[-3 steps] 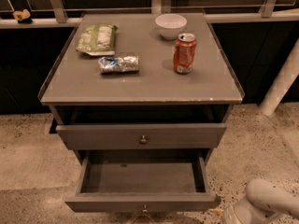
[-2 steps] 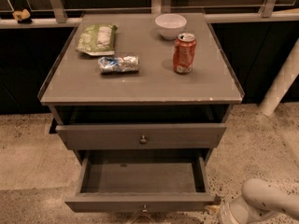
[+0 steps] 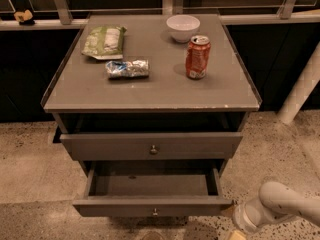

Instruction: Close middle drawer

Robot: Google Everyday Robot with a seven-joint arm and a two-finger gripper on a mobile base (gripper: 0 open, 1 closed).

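My gripper [image 3: 238,232] sits low at the bottom right, near the right front corner of the middle drawer [image 3: 115,207]; its jaws are apart. That drawer stands pulled far out beneath the top drawer [image 3: 110,146].

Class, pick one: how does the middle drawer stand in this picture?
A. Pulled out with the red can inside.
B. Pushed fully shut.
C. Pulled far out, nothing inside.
C: the middle drawer juts well out past the upper drawer, its floor bare. The tool sits low at the picture's bottom right, beside that drawer's front right corner.
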